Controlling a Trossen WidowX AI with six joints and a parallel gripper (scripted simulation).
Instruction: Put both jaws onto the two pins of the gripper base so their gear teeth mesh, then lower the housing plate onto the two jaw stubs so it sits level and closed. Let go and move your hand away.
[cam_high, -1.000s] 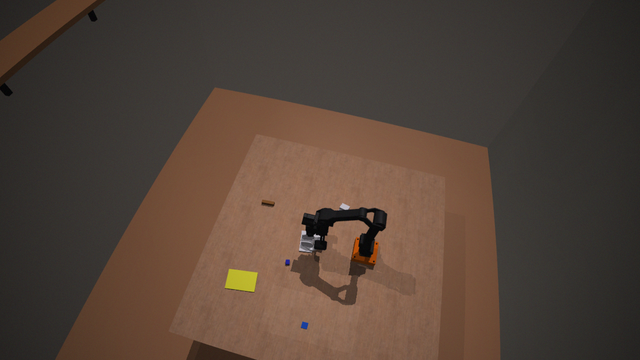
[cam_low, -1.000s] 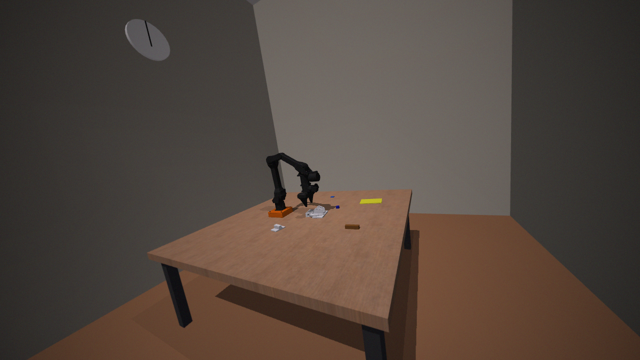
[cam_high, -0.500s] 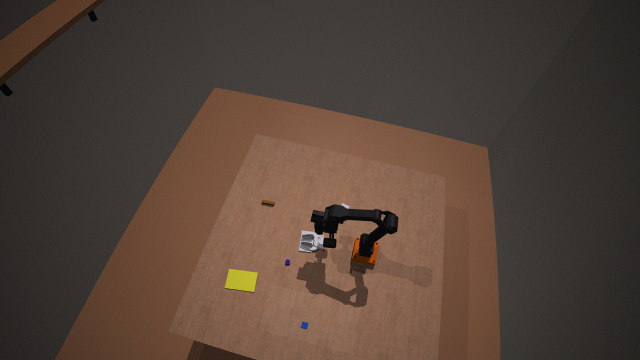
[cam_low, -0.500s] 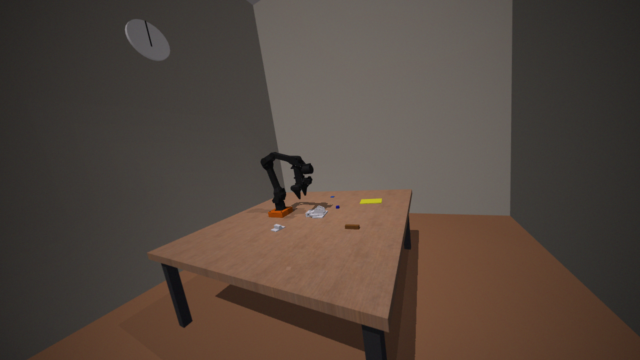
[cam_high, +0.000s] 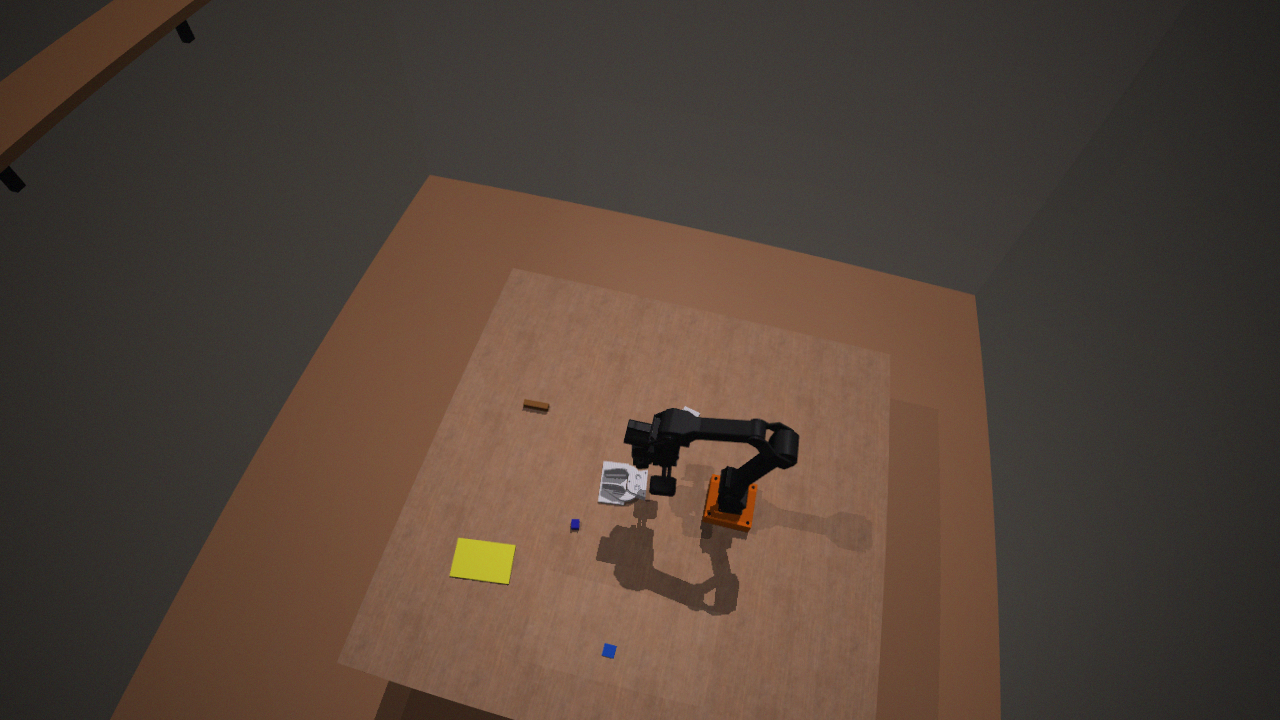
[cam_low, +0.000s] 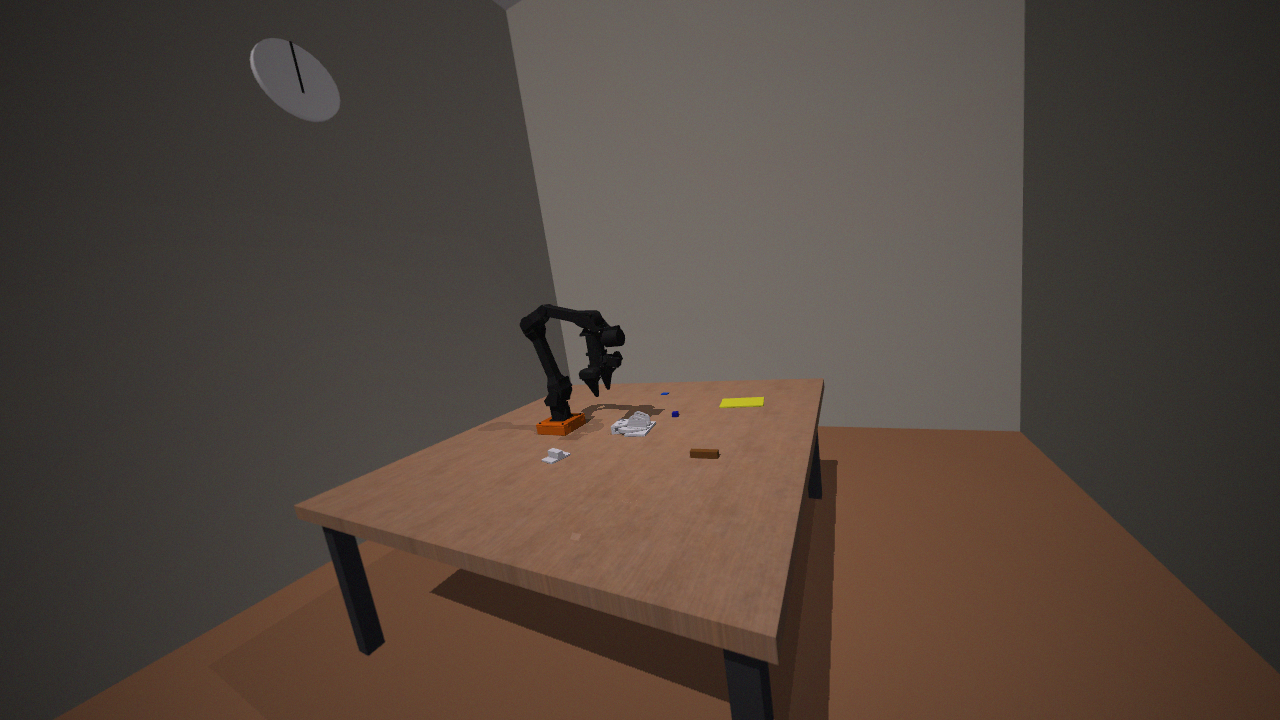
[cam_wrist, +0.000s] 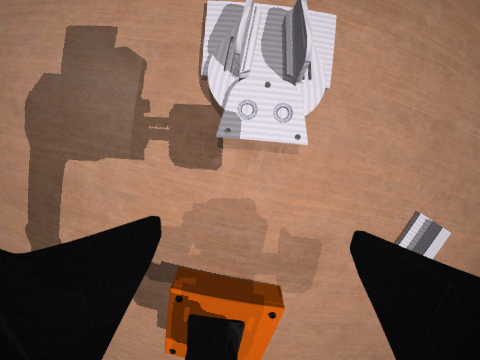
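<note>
My gripper (cam_high: 662, 485) (cam_low: 603, 392) (cam_wrist: 258, 235) is open and empty, raised above the table between the white assembly and the arm's orange foot. The white gripper base (cam_wrist: 324, 45) lies on the table. The left jaw (cam_wrist: 245, 35) and right jaw (cam_wrist: 300, 40) stand on it side by side, apart. The housing plate (cam_wrist: 265, 125) (cam_high: 638, 483) lies over their rear ends, looking flat. A stub shows in its left ring hole (cam_wrist: 247, 109) and another in its right ring hole (cam_wrist: 283, 112). The plate hides the pins and gear teeth, so their meshing cannot be seen.
A small stepped white part (cam_high: 691, 411) (cam_low: 555, 455) (cam_wrist: 422, 235) lies off to one side. The arm's orange foot (cam_high: 716, 514) (cam_low: 560, 425) is close. A brown block (cam_high: 536, 405) (cam_low: 704, 454), yellow sheet (cam_high: 483, 561) (cam_low: 742, 402), dark blue cube (cam_high: 574, 524) and blue square (cam_high: 609, 651) lie farther off.
</note>
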